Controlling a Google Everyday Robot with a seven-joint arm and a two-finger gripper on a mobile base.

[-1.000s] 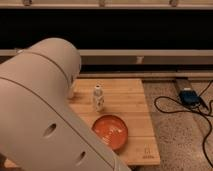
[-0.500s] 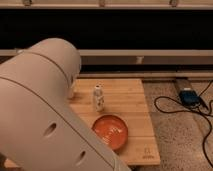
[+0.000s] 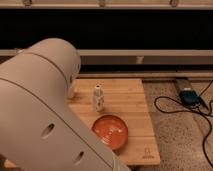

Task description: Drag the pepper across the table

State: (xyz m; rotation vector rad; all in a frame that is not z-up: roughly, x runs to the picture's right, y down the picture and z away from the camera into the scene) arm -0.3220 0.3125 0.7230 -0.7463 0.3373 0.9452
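Camera view: rounded white arm [image 3: 40, 115] hides gripper (jaws unseen), overlapping slatted wooden table [image 3: 127, 97].

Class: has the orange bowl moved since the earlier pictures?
No. The bowl stays by the logo on the table; the tool is out of view.

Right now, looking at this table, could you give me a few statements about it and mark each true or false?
1. An orange bowl sits on the wooden table. True.
2. The small white bottle lies on its side. False: it stands upright, beyond the bowl.
3. The pepper rests in the bowl. False: no pepper shows anywhere, and the bowl looks empty.
4. The gripper hangs over the bowl. False: only the big white arm shows at the left, and the gripper is out of view.
5. A blue device with cables lies on the floor right of the table. True.
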